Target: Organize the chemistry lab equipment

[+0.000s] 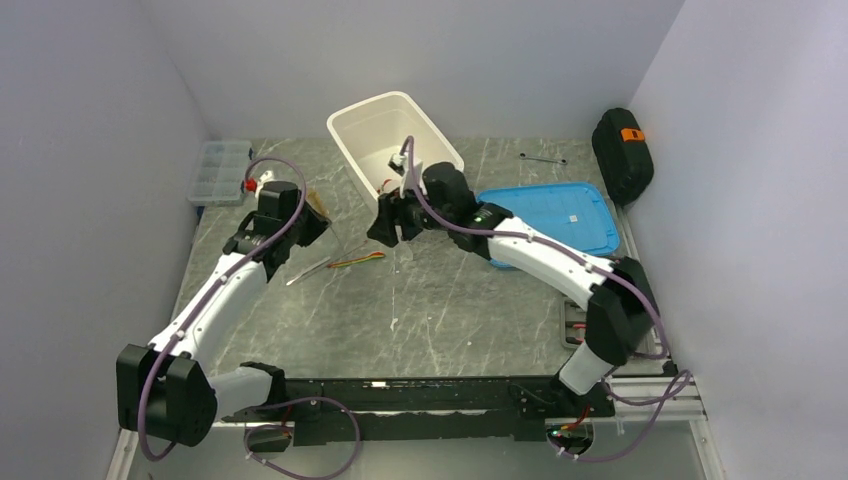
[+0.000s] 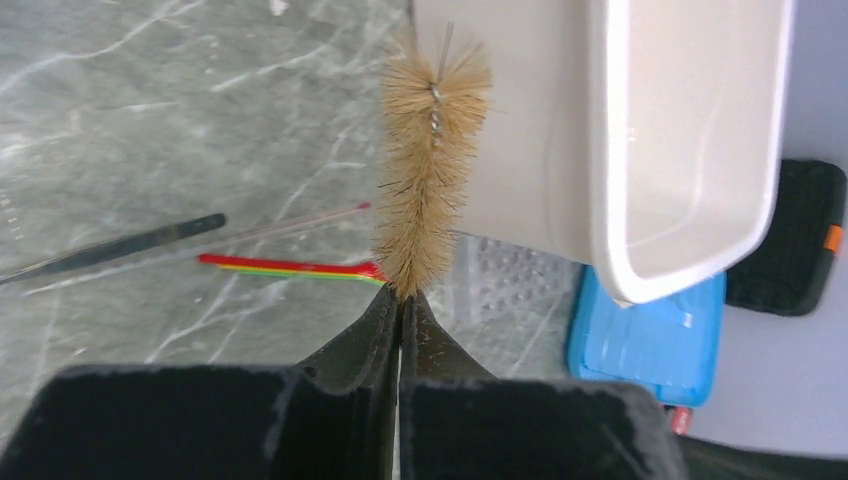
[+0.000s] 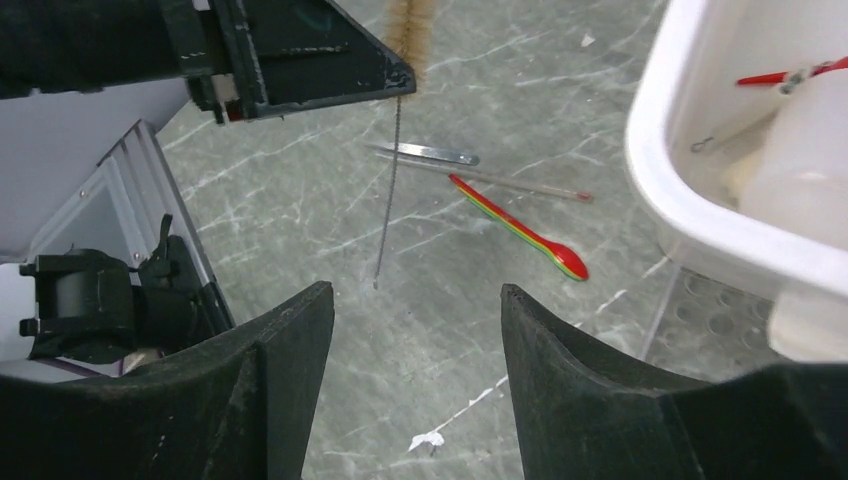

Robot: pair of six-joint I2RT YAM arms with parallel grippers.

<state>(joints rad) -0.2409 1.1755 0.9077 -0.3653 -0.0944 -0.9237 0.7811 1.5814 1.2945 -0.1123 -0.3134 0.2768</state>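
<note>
Brush stem (image 3: 388, 200), probably free-hanging, right-wrist and top views

The top view looks down from high behind the near edge over the whole tabletop (image 1: 430, 310). Each wrist view peers closely past its own jaws; both share the brush (image 2: 430, 150), spoon (image 3: 520, 232) and tub (image 2: 690, 150).

Clear compartment organizer box (image 1: 222, 170) far left, blue lid (image 1: 545, 205) right, black case (image 1: 622, 160) by right wall
</note>
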